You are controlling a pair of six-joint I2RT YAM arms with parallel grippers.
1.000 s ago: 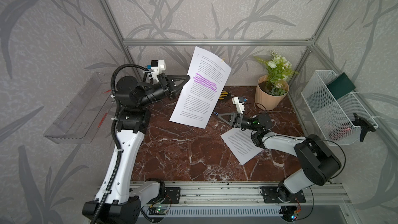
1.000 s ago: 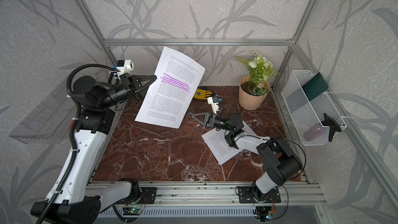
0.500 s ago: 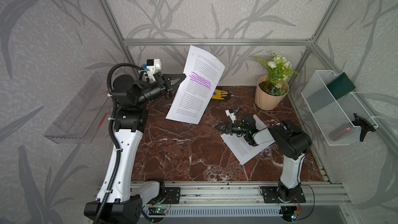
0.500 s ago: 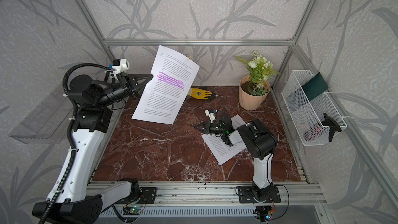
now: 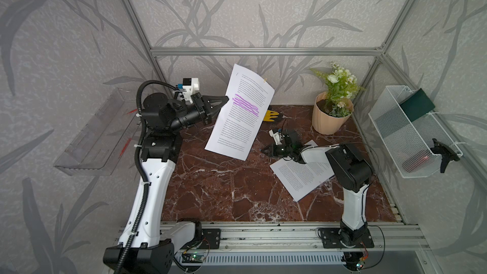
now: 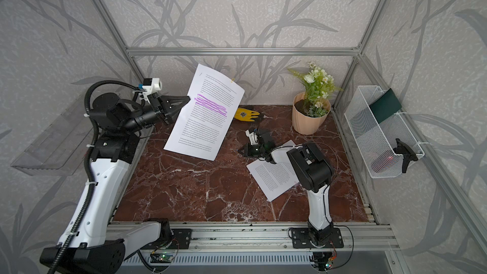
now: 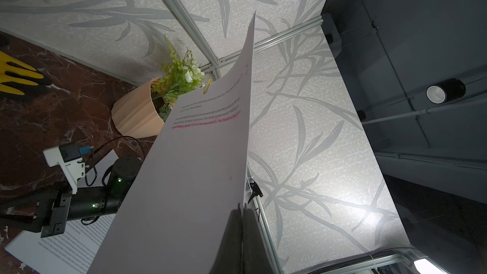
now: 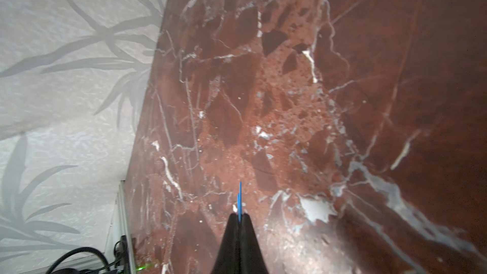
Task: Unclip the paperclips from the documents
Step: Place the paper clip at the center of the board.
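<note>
Here, paperclips: two in view. A gold paperclip (image 5: 265, 79) sits on the top edge of the highlighted document (image 5: 242, 117); a blue paperclip (image 8: 239, 199) sticks out between the right gripper's tips.
Documents: two. The purple-streaked one is raised off the table, tilted, over the back-left part. The unmarked document (image 5: 300, 177) lies flat on the table's right half, partly under the right arm.
Left gripper (image 5: 225, 100): pinched tight on the highlighted document's left edge.
Right gripper (image 8: 239, 216): jaws pressed together on the blue paperclip, low over the table's middle.
Table (image 5: 210, 193): red-brown marble with white veins.
Room: leaf-patterned grey walls in an aluminium frame.
Others, one each: yellow glove (image 5: 270, 115) at the back edge; potted plant (image 5: 329, 119) in the back-right corner; white wire basket (image 5: 395, 133) on the right wall; clear tray (image 5: 97, 138) on the left wall.
</note>
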